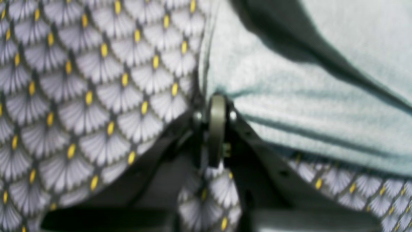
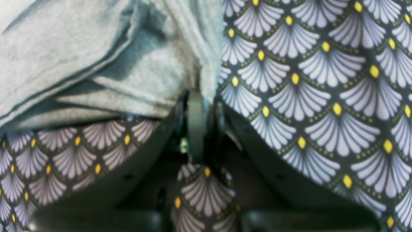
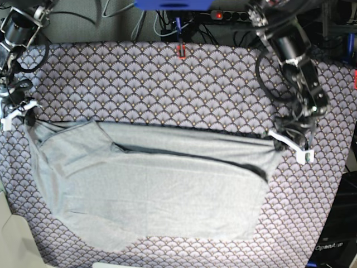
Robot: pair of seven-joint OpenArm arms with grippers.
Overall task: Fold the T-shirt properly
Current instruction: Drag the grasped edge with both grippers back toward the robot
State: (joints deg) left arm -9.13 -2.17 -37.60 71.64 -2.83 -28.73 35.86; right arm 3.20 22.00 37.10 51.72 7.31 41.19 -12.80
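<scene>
1. You are holding the T-shirt at two opposite ends, stretched between the fingers of both arms across the scallop-patterned cloth
2. Your left gripper is showing its fingers pressed together on the shirt's edge; in the left wrist view the grey knit is bunching right at the fingertips and fanning away to one side of them, with patterned cloth on the other side
3. Your right gripper is pinching too; in the right wrist view the fingers are meeting on a gathered, layered bit of grey fabric, folds running away from the tips on one side and bare patterned cloth on the other
4. In the base view the far edge of the shirt is running taut from one pair of fingers to the other, and a band of fabric is already lying doubled over just beneath that line, a dark crease marking it
5. One sleeve area is lying turned in close to the right fingers
6. The rest of the shirt is spreading towards the near side, away from both sets of fingers, its lower hem uneven and slanting
7. Judging from this, you are only partway through: one lengthwise fold looks begun, while the sides, the lower half and any final squaring up are looking undone
</scene>
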